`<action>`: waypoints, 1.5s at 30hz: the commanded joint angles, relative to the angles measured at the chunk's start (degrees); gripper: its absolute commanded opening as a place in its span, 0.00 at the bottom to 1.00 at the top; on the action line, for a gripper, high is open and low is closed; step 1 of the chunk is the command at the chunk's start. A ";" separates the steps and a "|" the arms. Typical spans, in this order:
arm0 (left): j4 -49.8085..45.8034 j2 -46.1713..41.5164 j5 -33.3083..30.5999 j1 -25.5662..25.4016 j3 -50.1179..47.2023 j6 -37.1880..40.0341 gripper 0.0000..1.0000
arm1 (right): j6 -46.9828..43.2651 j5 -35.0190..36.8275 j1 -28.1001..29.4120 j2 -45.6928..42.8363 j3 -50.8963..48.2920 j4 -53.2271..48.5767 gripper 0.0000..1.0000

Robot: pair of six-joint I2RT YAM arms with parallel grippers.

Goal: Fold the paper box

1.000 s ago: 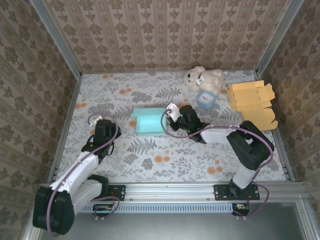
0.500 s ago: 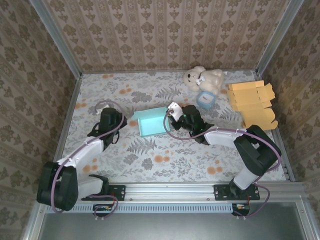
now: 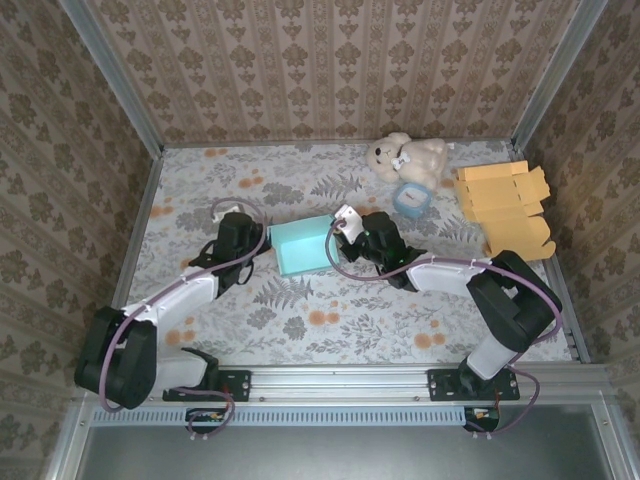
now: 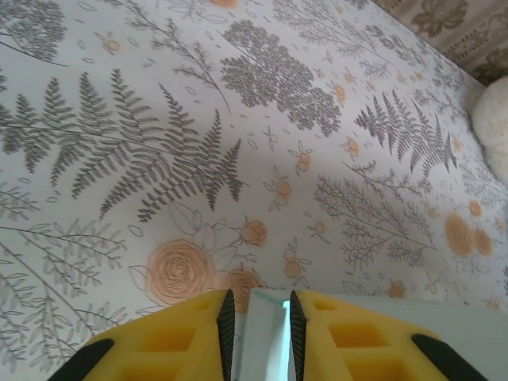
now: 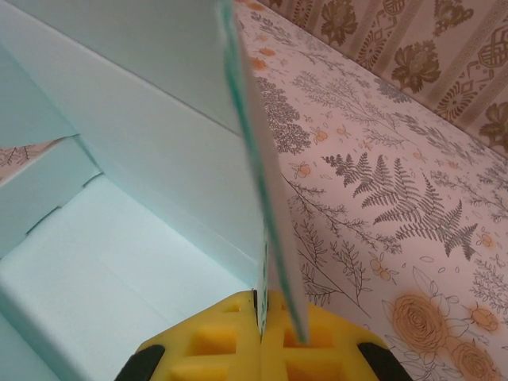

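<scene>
A table (image 3: pixel 300 345) covered in a fern-and-flower print stands between walls (image 3: pixel 320 70) papered in brown damask. At the centre of the top view lies the paper box (image 3: pixel 303 247), pale mint, its open side up. The right gripper (image 3: pixel 341 240) meets its right wall. In the wrist view the yellow jaws are clenched on that thin upright wall (image 5: pixel 262 206). The left gripper (image 3: pixel 260 243) sits at the box's left edge, jaws narrowly apart with a mint panel (image 4: pixel 266 333) between them; whether they pinch it I cannot tell. In the upper right lie a white teddy bear (image 3: pixel 405 156), a small blue ring (image 3: pixel 408 198) below it, and a flat orange carton (image 3: pixel 505 205) at the right edge.
</scene>
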 commanded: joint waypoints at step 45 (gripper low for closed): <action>0.51 -8.61 -17.44 -22.34 -13.06 -3.54 0.24 | 15.40 20.57 14.36 1.91 -14.26 9.94 0.00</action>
